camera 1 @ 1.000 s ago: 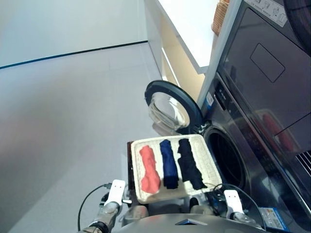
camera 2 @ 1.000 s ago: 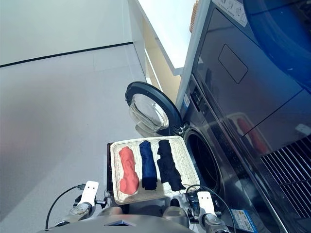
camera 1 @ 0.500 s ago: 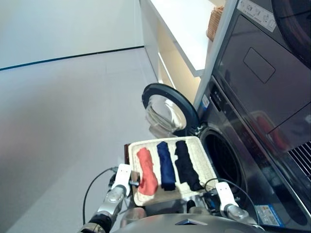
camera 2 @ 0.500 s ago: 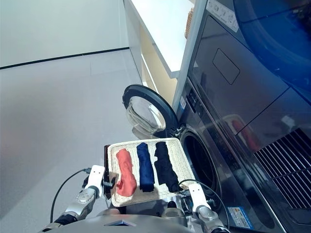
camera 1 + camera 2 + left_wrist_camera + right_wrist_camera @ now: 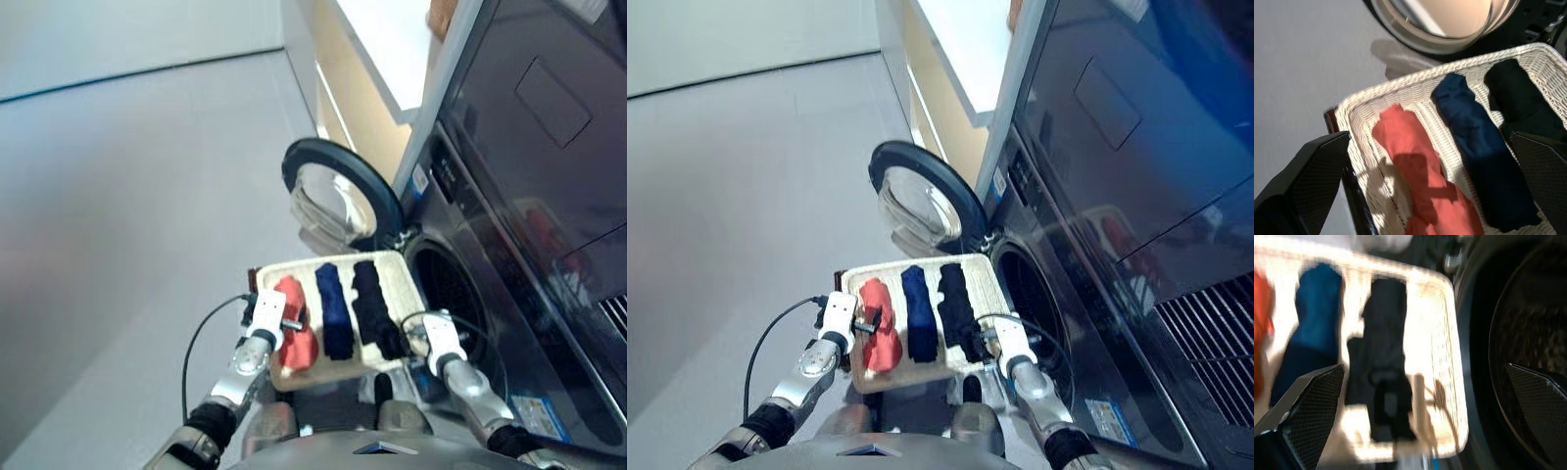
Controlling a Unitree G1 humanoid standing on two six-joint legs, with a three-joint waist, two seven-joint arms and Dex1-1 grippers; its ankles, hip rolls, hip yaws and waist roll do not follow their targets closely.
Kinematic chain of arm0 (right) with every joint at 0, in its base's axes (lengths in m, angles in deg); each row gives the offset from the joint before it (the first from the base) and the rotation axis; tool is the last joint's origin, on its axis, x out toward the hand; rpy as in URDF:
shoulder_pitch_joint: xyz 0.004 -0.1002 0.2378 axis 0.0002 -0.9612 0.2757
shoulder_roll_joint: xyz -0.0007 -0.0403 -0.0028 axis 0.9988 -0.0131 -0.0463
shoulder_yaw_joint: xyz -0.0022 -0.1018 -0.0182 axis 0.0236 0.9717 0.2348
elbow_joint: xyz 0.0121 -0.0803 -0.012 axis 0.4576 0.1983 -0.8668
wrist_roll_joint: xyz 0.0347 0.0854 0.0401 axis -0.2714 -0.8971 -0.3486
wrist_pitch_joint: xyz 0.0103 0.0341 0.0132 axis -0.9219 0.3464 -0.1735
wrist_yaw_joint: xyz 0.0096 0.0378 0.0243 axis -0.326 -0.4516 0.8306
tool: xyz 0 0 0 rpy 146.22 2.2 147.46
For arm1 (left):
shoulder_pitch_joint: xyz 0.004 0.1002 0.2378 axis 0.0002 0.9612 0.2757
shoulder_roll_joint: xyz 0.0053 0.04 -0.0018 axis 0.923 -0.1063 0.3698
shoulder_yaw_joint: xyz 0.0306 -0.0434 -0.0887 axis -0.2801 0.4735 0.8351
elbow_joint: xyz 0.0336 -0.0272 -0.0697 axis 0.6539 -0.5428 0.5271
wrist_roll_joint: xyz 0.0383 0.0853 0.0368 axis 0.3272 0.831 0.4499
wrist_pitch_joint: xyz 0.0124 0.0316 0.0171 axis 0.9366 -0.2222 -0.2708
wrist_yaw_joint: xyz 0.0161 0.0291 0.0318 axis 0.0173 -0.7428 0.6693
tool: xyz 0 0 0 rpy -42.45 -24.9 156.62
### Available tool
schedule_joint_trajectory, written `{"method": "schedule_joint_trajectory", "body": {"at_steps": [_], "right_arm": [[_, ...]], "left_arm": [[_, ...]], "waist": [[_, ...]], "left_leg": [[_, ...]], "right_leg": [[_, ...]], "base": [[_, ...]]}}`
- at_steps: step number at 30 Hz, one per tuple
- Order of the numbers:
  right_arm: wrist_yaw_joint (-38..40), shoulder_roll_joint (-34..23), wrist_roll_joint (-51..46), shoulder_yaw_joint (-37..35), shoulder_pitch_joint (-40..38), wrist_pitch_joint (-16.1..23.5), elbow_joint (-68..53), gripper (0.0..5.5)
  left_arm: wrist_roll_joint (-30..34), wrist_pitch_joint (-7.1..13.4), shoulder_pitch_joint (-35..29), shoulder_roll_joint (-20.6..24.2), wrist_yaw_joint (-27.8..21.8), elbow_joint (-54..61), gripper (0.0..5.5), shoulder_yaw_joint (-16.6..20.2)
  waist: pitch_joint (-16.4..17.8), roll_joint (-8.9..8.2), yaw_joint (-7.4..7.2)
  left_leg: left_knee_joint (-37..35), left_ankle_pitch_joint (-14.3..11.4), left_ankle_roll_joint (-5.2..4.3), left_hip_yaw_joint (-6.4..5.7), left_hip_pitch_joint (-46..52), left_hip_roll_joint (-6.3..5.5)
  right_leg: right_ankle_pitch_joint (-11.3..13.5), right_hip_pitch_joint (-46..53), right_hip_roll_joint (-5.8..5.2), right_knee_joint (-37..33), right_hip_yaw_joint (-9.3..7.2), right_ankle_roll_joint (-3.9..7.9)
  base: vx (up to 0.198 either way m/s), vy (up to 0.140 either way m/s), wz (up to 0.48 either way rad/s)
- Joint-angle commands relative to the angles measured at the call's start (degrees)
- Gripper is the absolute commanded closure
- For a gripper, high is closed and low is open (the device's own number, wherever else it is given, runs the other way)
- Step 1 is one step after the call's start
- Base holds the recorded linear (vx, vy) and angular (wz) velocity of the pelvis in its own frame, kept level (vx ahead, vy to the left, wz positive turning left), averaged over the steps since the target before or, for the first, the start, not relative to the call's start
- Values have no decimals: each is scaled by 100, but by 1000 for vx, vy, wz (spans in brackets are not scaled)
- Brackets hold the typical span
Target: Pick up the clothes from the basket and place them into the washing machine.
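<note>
Three rolls side by side in the basket — coral-red garment, navy garment, black garment. Washing machine drum open at 3 o'clock, door swung wide at 12. Left gripper spread apart over the coral-red; right gripper spread apart over the black.

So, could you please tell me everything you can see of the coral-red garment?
The coral-red garment is a soft rolled length of fabric, lying flat in the cream woven basket along its side farthest from the washing machine, parallel to the navy garment beside it. The left gripper hovers over it, open, holding nothing.
</note>
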Motion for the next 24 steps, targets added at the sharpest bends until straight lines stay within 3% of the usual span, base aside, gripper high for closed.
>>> {"method": "schedule_joint_trajectory", "body": {"at_steps": [1, 5, 8, 14, 24], "right_arm": [[262, -214, -267, -104, 629, 514, -890, 0], [556, -111, -331, 28, 955, 651, -1644, 0], [681, -113, -233, 204, 1249, 769, -2234, 0], [858, -191, -38, 472, 1660, 858, -3114, 0], [1112, -106, 276, 879, 2368, 791, -3643, 0]], "left_arm": [[-178, 379, -813, -117, 286, 177, 0, -207], [-377, 475, -1020, -143, 730, 192, 0, -118], [-527, 500, -1260, -198, 981, 92, 0, -43], [-717, 439, -1752, -221, 1332, 125, 0, 47], [-960, 361, -2688, -378, 1967, -228, 0, 279]], "waist": [[459, -34, 37], [630, -64, 11], [848, -129, -36], [1219, -189, -104], [1409, -224, -220]], "left_leg": [[760, -477, -91, 266, -194, 102], [766, -445, -66, 340, -488, 131], [1186, -561, -56, 344, -884, 167], [2175, -857, -72, 67, -1726, 263], [3269, -1138, -83, -212, -3238, 312]], "right_leg": [[-320, -202, -181, 454, -31, 98], [-338, -804, -120, 829, 128, 92], [-402, -1265, -38, 1226, 279, 77], [-760, -2125, 145, 2392, 392, 9], [-1075, -3540, 134, 3543, 369, -48]], "base": [[0, 0, 0], [-63, 7, -160], [-90, -10, -163], [-75, -38, -18], [-57, -26, 84]]}}
